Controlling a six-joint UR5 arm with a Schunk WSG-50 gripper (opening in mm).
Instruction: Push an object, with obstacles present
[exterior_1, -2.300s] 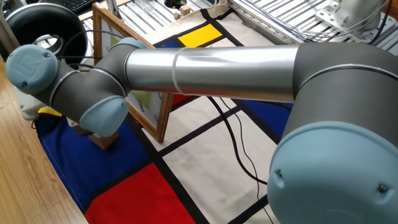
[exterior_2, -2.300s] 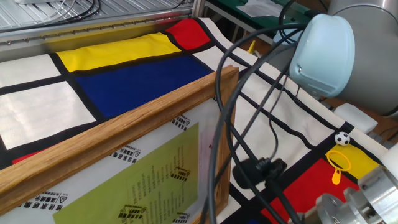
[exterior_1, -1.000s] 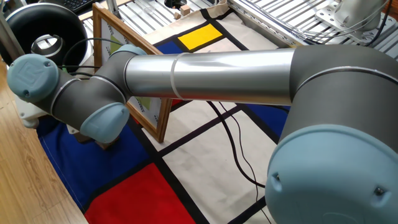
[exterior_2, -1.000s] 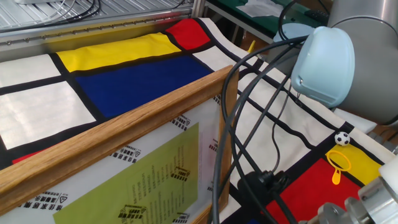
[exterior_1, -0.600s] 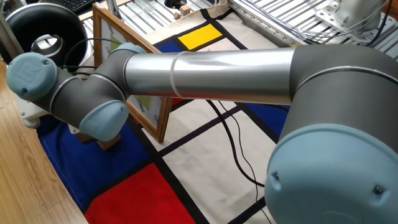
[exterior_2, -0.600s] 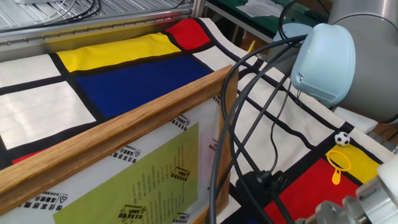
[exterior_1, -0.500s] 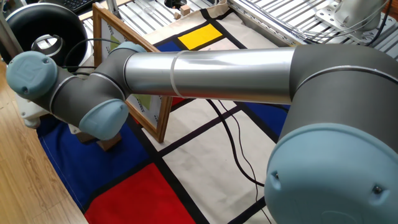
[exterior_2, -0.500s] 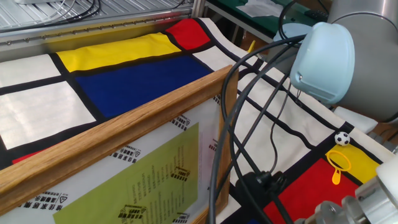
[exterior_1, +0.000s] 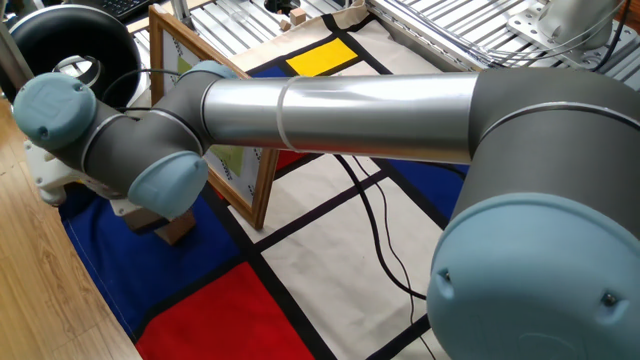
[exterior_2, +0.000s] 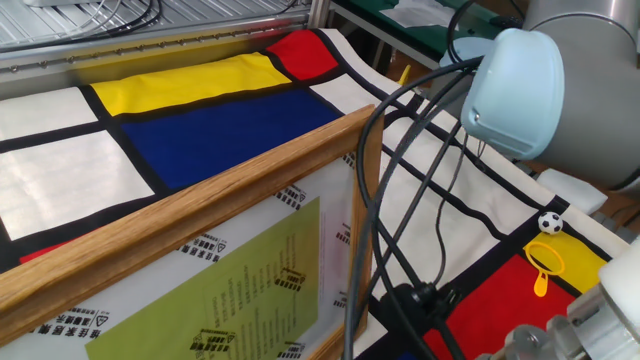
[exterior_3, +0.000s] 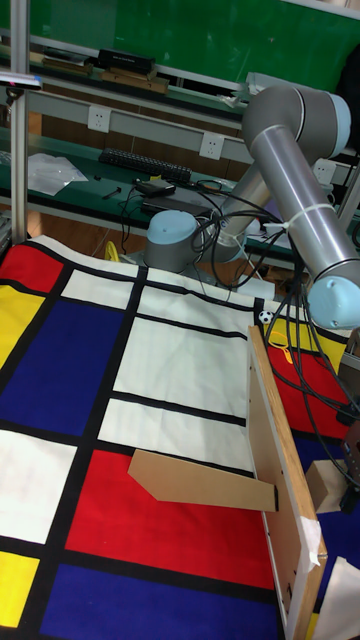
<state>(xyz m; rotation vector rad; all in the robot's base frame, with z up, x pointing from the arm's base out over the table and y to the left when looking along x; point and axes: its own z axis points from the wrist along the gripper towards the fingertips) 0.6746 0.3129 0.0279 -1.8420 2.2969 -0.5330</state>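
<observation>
On the blue patch at the near edge of the checked cloth (exterior_1: 330, 270), in one fixed view, the wooden cube (exterior_1: 176, 229) sat on the worktop, half hidden under the arm's wrist joint (exterior_1: 165, 185). Only a tan corner of it showed there. The tall fixed view gave it better: the cube (exterior_3: 327, 487) lay just beside the front of the picture frame (exterior_3: 284, 495), at the right edge of the cloth, with the dark end of the arm just to its right. The claw (exterior_3: 351, 478) was cut off by the picture's edge, and I could not tell whether its fingers stood wide or narrow, nor whether it touched the cube.

The frame stood upright on its long edge, a light-wood border (exterior_2: 200, 215) around a white mat and a green printed sheet (exterior_2: 235, 295). Black cables (exterior_2: 400, 160) looped across its corner in the other fixed view. On the frame's far side from the cube, the light-brown flat piece (exterior_3: 198, 467) lay on a red square, one end touching the frame.

Farther back, the arm's grey tube (exterior_1: 340, 115) ran clear of the frame to its base (exterior_3: 180, 240) at the cloth's far edge.
</observation>
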